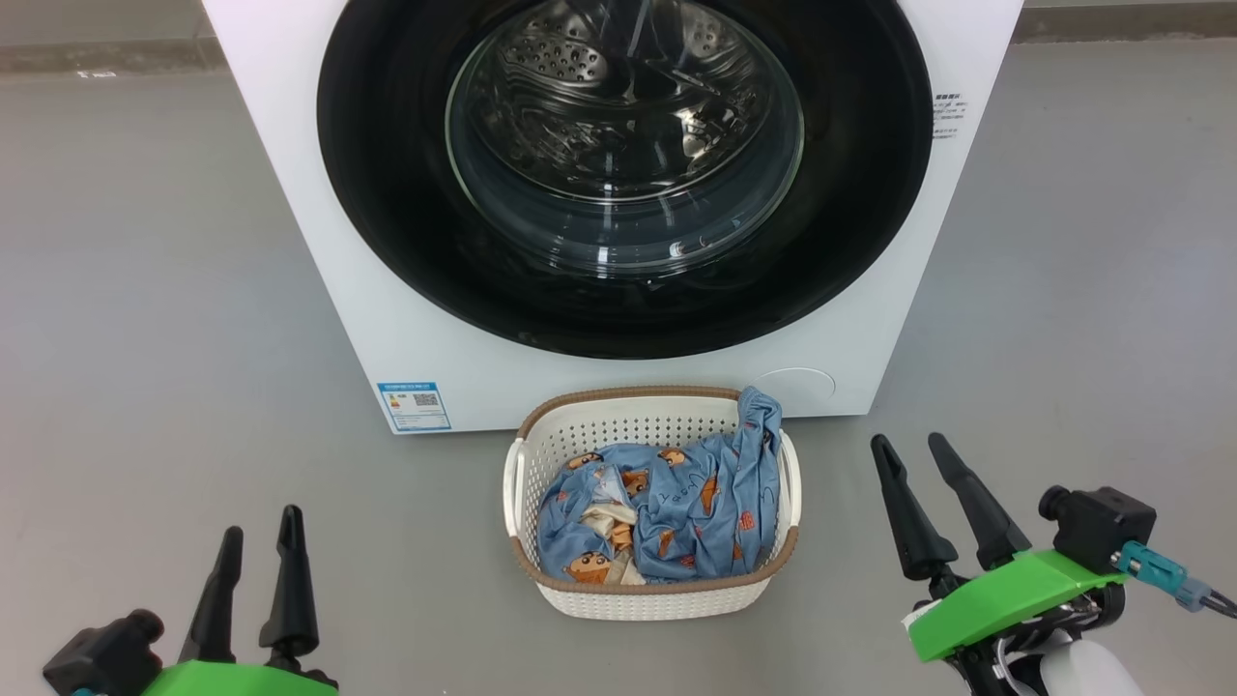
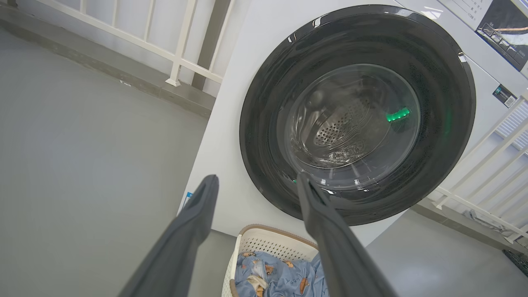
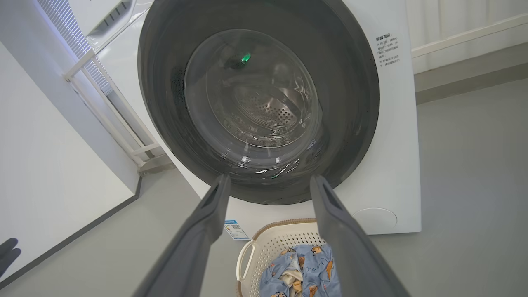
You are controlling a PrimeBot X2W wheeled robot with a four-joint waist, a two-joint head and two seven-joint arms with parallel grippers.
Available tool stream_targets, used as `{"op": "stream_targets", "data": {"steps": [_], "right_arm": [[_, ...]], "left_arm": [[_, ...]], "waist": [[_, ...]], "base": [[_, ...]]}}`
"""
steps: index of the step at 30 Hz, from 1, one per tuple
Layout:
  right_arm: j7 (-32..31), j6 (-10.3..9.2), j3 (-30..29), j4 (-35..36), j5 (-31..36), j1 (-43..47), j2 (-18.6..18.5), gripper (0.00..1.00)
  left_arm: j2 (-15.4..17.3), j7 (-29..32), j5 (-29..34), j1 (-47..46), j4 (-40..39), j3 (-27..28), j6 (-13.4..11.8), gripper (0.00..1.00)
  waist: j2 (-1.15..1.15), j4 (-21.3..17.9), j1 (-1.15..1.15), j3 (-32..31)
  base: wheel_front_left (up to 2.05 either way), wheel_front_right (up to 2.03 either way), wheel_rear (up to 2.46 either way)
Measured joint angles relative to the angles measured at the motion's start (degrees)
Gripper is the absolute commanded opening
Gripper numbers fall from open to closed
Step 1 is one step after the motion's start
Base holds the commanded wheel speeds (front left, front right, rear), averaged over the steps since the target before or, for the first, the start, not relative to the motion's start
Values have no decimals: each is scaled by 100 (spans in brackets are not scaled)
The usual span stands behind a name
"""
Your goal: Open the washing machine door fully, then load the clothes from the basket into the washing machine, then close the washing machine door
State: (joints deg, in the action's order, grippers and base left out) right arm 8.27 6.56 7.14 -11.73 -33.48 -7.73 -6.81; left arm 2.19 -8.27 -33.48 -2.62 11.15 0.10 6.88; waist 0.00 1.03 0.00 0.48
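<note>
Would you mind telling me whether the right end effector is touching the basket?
Apart. The head view shows bare grey floor between the right end effector and the basket; it is open and holds nothing.

The head view looks forward and down from in front of the washing machine [image 1: 435,362], close enough that the machine's top is cut off, and takes in the basket [image 1: 647,597] on the floor at its foot. The left wrist view looks forward and down at the machine's front from the left, the right wrist view from the right. All three share the washing machine door [image 1: 623,145] and the basket.
</note>
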Motion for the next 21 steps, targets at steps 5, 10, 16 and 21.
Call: {"op": "stream_targets", "data": {"steps": [5,10,16,21], "right_arm": [[104,0,100,8,324,-114,-19,100],[194,1,147,20,642,-135,-58,100],[303,9,188,35,1027,-189,-80,100],[404,14,257,37,1318,-202,-107,100]], "left_arm": [[8,-99,308,0,-29,-29,1,100],[66,-200,545,0,-59,-71,1,100],[91,-313,845,0,-131,-113,33,100],[107,-401,1134,-1,-191,-123,37,100]], "waist": [[0,0,0,6],[0,-6,0,17],[0,-4,0,37],[0,3,0,55]], "base": [[0,0,0],[0,0,0],[0,0,0],[0,0,0]]}}
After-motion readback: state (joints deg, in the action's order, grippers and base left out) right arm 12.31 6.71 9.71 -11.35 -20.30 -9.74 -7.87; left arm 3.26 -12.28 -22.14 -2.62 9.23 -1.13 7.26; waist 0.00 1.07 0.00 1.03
